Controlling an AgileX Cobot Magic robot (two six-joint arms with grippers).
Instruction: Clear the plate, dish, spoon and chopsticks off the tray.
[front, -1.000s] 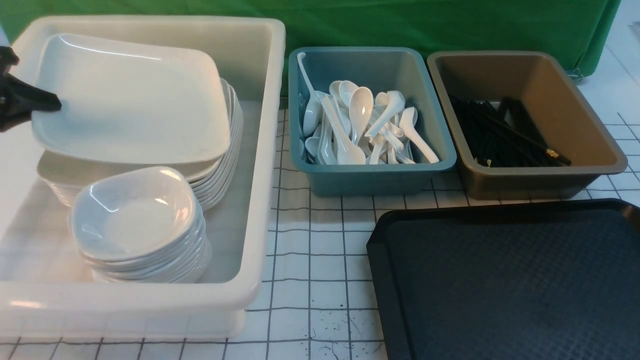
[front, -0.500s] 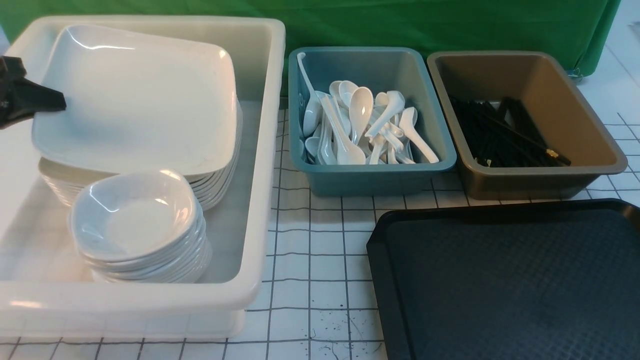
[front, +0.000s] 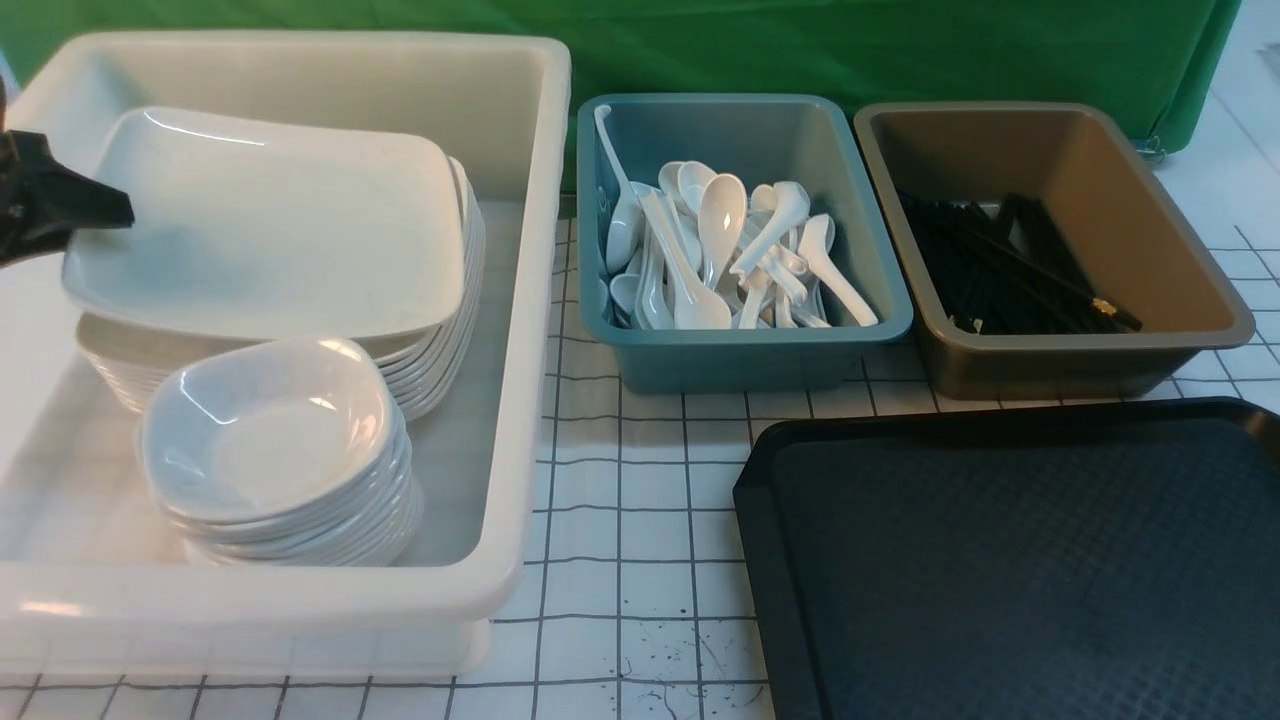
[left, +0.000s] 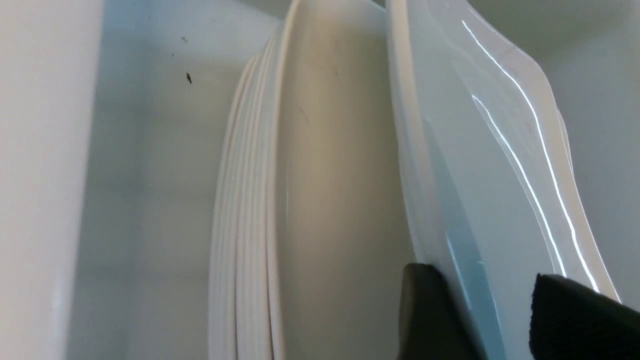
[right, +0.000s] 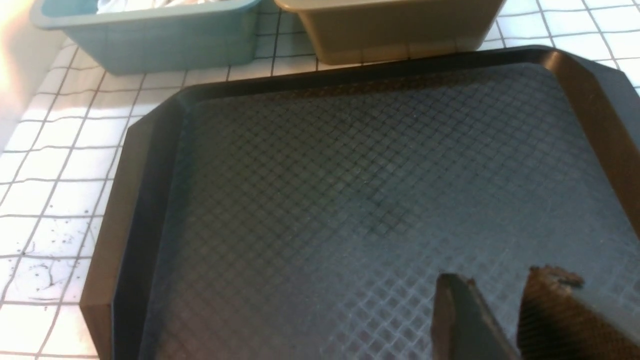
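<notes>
My left gripper (front: 95, 215) is opening at the left rim of the white plate (front: 270, 230). The plate is over a stack of like plates, its right side down on the stack and its left side a little raised. In the left wrist view the fingers (left: 425, 310) straddle the plate's rim (left: 465, 165). The black tray (front: 1010, 560) at the front right holds nothing. My right gripper (right: 487, 280) hovers over the tray's floor (right: 350, 190), jaws slightly apart and empty. A small white dish (front: 265, 430) tops a stack in front of the plates. Spoons (front: 720, 250) and chopsticks (front: 1000, 265) lie in their bins.
A large white bin (front: 535, 300) on the left holds the plate and dish stacks. A teal bin (front: 750, 365) with spoons and a brown bin (front: 1080, 365) with chopsticks stand behind the tray. A green cloth backs the gridded white table (front: 620, 520).
The plate tipped up over the stack, then its far edge dropped down onto the stack. My left gripper stayed at the plate's left rim.
</notes>
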